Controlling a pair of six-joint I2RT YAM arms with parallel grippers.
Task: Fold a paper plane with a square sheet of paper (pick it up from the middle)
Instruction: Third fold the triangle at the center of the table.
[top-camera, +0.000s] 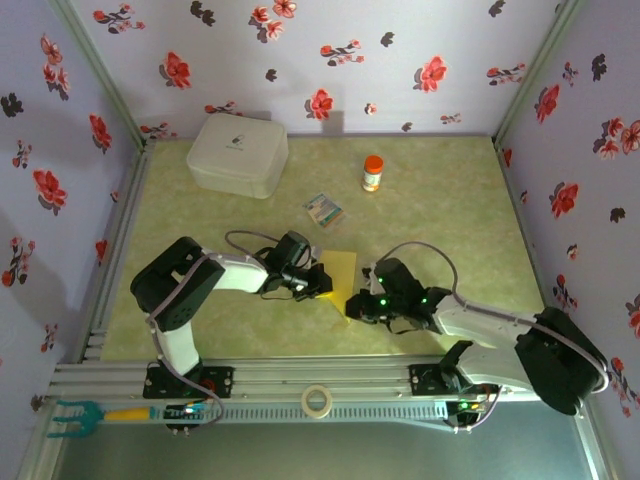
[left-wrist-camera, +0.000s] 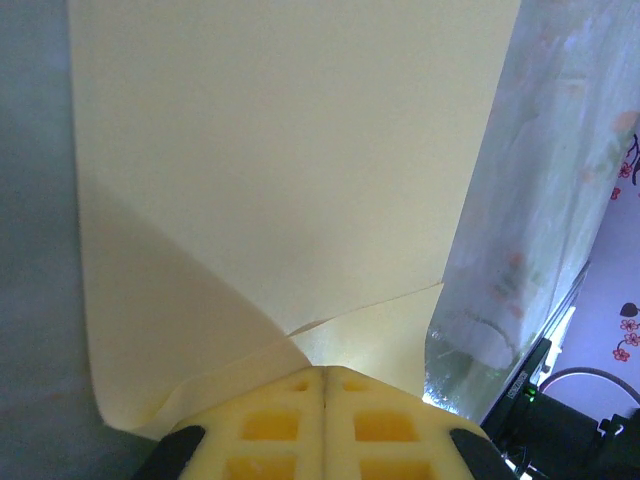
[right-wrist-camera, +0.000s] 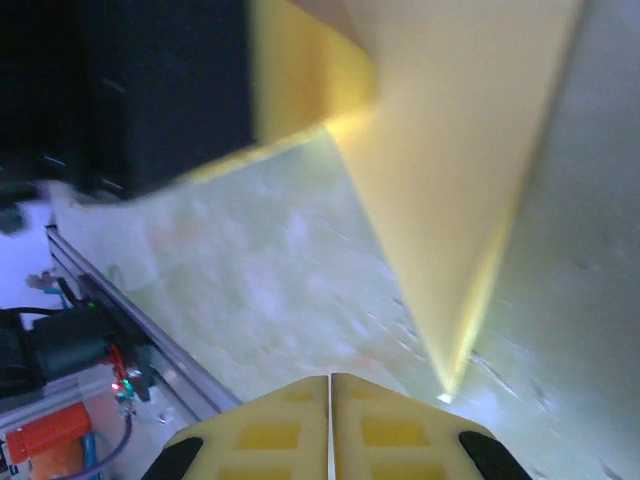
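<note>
Tabletop (top-camera: 450, 210); left pincer (top-camera: 322, 282) low on paper (top-camera: 342, 272)

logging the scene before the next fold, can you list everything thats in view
paper sheet: one, yellow, partly folded, mid table between the grippers
box: one, white, far left of the table
bottle: one, pale with orange lid, upright, far middle
printed packet: one, multicoloured, flat, just beyond the paper
tape roll: one, whitish, on the near rail
handled tool: one, teal and yellow, near left corner
table: one, pale green
left gripper: one, black, yellow fingers, shut on the paper's left edge
right gripper: one, black, yellow fingers, slightly open, by the paper's near point
</note>
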